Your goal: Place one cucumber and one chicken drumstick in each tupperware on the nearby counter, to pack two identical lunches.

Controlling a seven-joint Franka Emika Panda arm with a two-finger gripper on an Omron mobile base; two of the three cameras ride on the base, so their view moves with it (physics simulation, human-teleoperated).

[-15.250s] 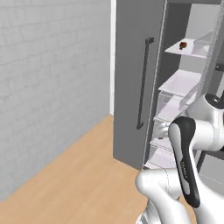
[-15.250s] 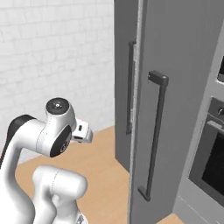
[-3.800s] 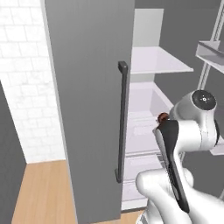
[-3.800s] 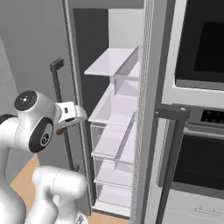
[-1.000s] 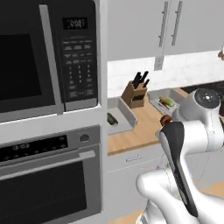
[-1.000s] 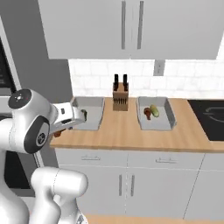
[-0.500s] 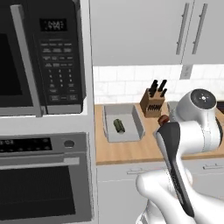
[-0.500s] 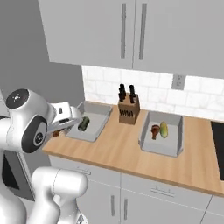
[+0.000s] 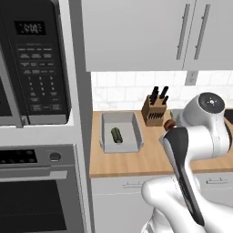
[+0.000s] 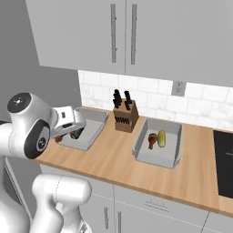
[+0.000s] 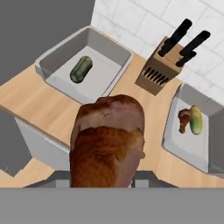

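On the left of the light-brown wooden tabletop (image 11: 30,103), a grey rectangular tupperware tray (image 11: 50,60) holds one dark green cucumber (image 11: 81,69), its long axis running diagonally. The glossy brown chicken drumstick (image 11: 107,142) sits clamped between the closed fingers, hiding them, its length pointing away along the hand. Right, a second grey tray (image 11: 171,131) holds a drumstick beside a cucumber.
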